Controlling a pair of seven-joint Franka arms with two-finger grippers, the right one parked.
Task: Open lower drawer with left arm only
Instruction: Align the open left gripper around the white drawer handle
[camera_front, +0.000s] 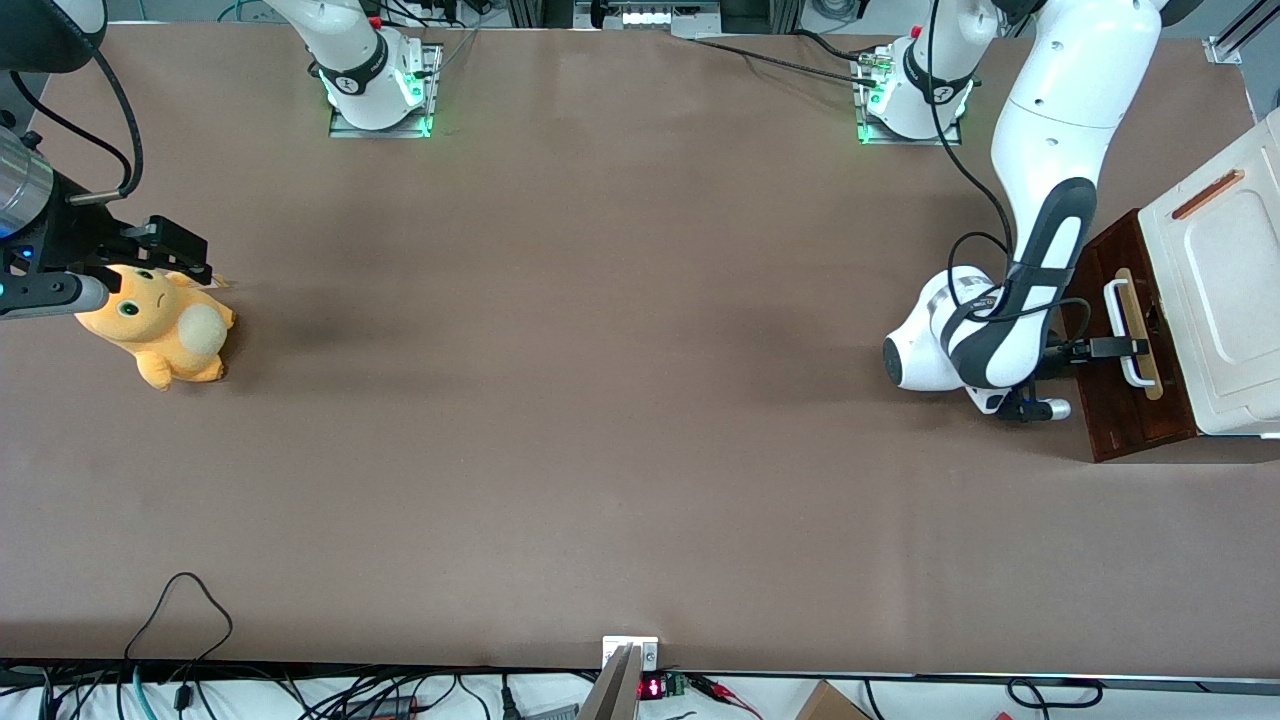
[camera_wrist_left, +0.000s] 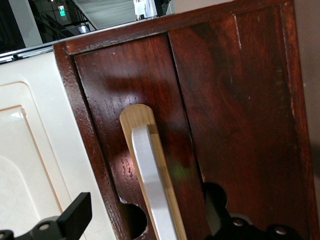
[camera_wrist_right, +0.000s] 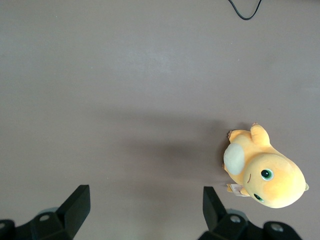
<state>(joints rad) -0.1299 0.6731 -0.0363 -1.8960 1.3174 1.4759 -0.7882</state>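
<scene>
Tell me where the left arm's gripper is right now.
In the front view the gripper is at the working arm's end of the table, at the white bar handle of the lower drawer, under the white cabinet.

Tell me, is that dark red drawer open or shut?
Shut: the lower drawer's front sits flush beside the white cabinet. The left arm's gripper is at its white handle, fingers open.

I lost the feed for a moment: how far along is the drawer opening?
Done: the left arm has reached the cabinet, and its gripper sits at the white bar handle of the lower drawer. In hand: the open fingers straddle the handle. Left: closing on it and pulling; the wrist view shows the drawer front flush beside the white cabinet, no pale inside visible.
</scene>
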